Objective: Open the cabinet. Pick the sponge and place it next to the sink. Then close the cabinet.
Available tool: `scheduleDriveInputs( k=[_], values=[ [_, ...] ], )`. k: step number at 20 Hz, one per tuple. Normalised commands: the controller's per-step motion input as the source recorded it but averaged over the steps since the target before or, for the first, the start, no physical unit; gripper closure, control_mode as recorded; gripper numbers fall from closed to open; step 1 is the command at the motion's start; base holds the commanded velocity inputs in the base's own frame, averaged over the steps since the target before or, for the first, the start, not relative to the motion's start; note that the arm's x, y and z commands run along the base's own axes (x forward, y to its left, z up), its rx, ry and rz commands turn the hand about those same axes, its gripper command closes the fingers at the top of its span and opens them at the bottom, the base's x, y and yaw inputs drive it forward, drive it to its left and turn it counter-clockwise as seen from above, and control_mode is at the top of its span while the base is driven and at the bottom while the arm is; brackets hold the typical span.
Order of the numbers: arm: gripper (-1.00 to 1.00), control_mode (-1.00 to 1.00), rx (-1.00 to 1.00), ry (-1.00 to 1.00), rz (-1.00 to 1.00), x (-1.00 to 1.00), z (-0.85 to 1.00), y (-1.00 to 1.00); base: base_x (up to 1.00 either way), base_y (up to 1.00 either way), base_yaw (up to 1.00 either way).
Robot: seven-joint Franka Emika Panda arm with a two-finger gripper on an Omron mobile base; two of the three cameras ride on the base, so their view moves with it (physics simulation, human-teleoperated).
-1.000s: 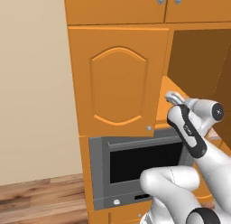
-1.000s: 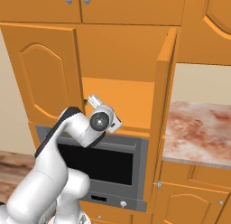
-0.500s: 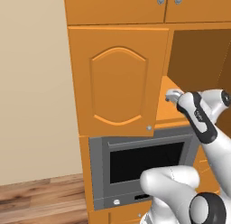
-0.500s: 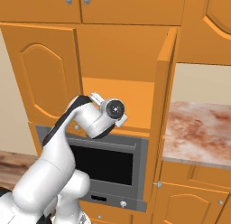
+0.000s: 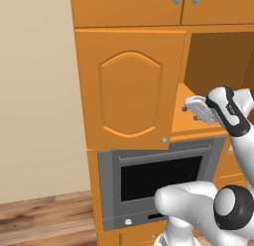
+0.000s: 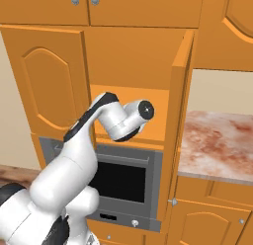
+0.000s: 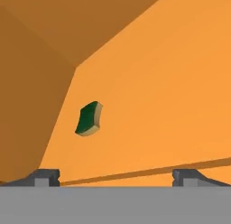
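Note:
The cabinet (image 5: 129, 91) has its left door partly open. Its right door (image 6: 180, 91) stands swung out, edge-on in the right base view. The sponge (image 7: 89, 119), a small green block with a yellowish side, lies on the orange shelf (image 7: 171, 105) near the inner left wall, some way ahead of my fingertips. My gripper (image 5: 191, 112) is open and empty. It hovers over the shelf's front edge and points down into the opening. In the hand view the gripper (image 7: 116, 177) has its tips spread wide, with the sponge left of centre between them. The sink is out of view.
A grey oven (image 5: 158, 175) with a dark window sits directly under the shelf. A marbled counter (image 6: 217, 145) lies to the right beyond the open door. Shorter orange doors (image 5: 173, 7) run above. A beige wall (image 5: 34, 91) and wooden floor are on the left.
My hand has swung right and slightly up, turning down toward the cabinet opening. The gripper stayed open. The doors and the base views have not shifted.

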Motion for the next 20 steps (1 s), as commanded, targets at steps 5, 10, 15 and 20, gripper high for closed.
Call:
scheduleDriveInputs(
  k=[5,10,15,20],
  values=[
    [-1.00,-1.00,0.00,0.03,0.20,0.12,0.00,0.00,0.00,0.00,0.00],
    [-1.00,-1.00,0.00,0.00,0.14,0.29,0.00,0.00,0.00,0.00,0.00],
    [-1.00,-1.00,0.01,0.00,0.12,0.01,0.00,0.08,0.00,0.00,0.00],
    [-1.00,-1.00,0.06,0.00,0.12,-0.01,0.00,0.16,0.00,0.00,0.00]
  ],
)
